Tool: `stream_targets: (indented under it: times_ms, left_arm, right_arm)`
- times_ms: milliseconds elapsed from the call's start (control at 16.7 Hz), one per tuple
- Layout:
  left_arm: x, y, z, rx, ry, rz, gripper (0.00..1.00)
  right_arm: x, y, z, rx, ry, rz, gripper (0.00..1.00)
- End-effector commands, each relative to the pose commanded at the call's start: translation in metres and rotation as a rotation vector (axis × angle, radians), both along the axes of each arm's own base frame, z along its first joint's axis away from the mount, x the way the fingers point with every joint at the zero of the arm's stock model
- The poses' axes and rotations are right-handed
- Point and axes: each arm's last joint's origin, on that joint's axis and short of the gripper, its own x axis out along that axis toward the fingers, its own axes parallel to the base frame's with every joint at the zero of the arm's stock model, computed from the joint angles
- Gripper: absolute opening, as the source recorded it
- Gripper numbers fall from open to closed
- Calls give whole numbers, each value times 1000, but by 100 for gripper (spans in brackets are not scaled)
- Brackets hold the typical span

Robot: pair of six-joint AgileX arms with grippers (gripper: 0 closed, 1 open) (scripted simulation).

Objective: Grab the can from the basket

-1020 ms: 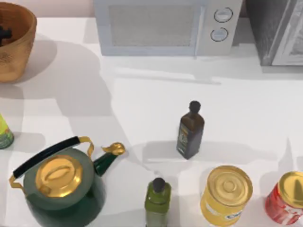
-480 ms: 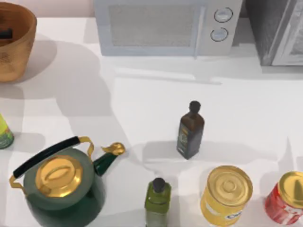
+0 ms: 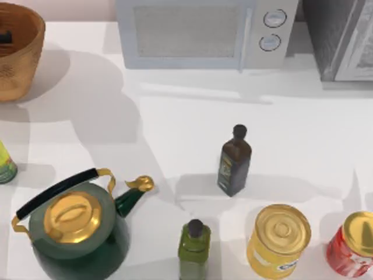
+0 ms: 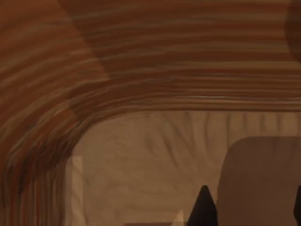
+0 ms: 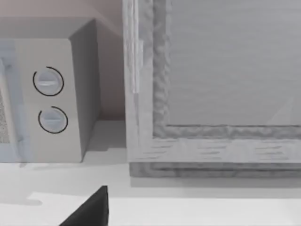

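Note:
The round wicker basket (image 3: 20,64) stands at the table's far left corner, cut by the top view's edge. A dark bit of my left gripper (image 3: 4,37) shows inside it, below the rim. The left wrist view looks along the basket's orange-brown woven wall (image 4: 141,61) and pale floor. There my left gripper (image 4: 251,212) is open, its two dark fingertips (image 4: 203,209) wide apart with only shaded floor between them. The can is hidden. One dark finger (image 5: 91,212) of my right arm shows in the right wrist view, near the microwave.
A white microwave (image 3: 204,32) and a grey cabinet (image 3: 344,38) line the back. Along the front stand a green kettle (image 3: 73,230), a green bottle (image 3: 194,248), a big yellow can (image 3: 278,240) and a big red can (image 3: 352,245). A dark bottle (image 3: 234,162) stands mid-table.
The dark part of my left gripper inside the basket has grown smaller and slid a little toward the far left edge. Nothing else on the table has moved.

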Motion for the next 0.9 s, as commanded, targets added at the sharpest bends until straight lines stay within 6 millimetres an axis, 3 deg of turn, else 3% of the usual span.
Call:
stream_targets:
  times_ms: [240,420,660,780,900]
  left_arm:
    - [-27,-4,51,52,-131,49,0]
    - [-74,-20,102,96,-279,72,0]
    - [-174,-55,159,142,-537,82,0]
    - [-234,-73,167,152,-671,82,0]
    - [-290,-87,158,152,-797,79,0]
  right_arm:
    - [0,0,0,0,0,0,100]
    - [0,0,0,0,0,0,100]
    - [0,0,0,0,0,0,100]
    - [0,0,0,0,0,0,100]
    - [0,0,0,0,0,0,100]
